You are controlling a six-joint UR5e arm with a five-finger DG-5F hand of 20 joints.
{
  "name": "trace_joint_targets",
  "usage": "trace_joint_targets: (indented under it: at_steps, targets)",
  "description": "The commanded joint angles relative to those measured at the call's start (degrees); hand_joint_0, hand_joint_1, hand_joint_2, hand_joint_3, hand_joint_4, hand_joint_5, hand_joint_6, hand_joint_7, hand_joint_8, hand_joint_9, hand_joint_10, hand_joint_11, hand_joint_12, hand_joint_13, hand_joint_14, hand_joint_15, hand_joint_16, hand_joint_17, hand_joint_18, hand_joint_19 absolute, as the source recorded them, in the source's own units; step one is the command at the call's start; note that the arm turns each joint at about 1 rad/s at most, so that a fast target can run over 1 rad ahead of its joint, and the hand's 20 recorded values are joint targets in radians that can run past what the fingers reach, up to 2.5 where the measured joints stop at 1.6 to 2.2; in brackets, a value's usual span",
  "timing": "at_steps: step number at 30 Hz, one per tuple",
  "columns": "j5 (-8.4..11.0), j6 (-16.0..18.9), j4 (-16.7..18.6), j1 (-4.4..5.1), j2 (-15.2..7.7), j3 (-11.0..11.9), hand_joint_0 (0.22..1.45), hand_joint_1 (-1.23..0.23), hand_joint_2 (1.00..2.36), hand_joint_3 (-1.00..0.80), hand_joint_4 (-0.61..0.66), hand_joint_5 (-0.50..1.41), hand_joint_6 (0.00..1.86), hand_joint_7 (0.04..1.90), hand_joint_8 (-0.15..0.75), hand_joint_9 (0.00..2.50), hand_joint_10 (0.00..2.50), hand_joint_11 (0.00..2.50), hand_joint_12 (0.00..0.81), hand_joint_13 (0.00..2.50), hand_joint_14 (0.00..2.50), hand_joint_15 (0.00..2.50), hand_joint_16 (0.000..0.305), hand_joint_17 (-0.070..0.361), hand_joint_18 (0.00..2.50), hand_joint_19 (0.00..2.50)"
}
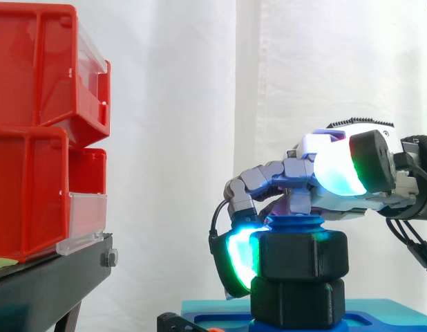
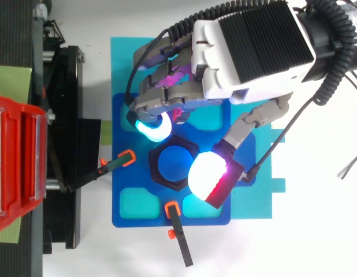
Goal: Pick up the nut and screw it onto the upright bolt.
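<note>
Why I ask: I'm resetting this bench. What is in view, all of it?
nut: one, black, on the bolt
bolt: one, blue, upright at the board's middle
hex block: one, black, under the nut
board: one, blue with cyan pockets, on the sheet
sheet: one, cyan, under the board
clamps: two, orange and black, at the board's left and near edges
bins: two, red, stacked on the stand
stand: one, black, left
mat: one, green, under the bins
curtain: one, white, behind
hand: one, grey and white, curled round the nut
</note>
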Motion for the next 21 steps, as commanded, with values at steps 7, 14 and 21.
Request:
trace_joint_targets:
  at_steps: [7, 14, 21]
  targets:
    - [-0.11, 0.0, 0.0, -0.14, 0.0, 0.0, 0.48, -0.17, 1.00, -0.50, 0.13, 0.09, 0.51, 1.47, 0.239, 1.58, 0.00, 0.13, 0.337, 0.92, 0.00, 0.00, 0.040, 0.091, 0.69, 0.04]
    - [-0.02, 0.0, 0.0, -0.14, 0.0, 0.0, 0.48, -0.18, 1.00, -0.50, 0.13, 0.10, 0.51, 1.47, 0.233, 1.61, 0.01, 0.15, 0.331, 0.95, 0.00, 0.00, 0.040, 0.089, 0.73, 0.04]
    - [-0.02, -0.1, 0.0, -0.05, 0.0, 0.0, 0.48, -0.19, 1.00, -0.50, 0.12, 0.10, 0.52, 1.46, 0.223, 1.66, 0.01, 0.15, 0.322, 0.98, 0.00, 0.00, 0.039, 0.088, 0.76, 0.06]
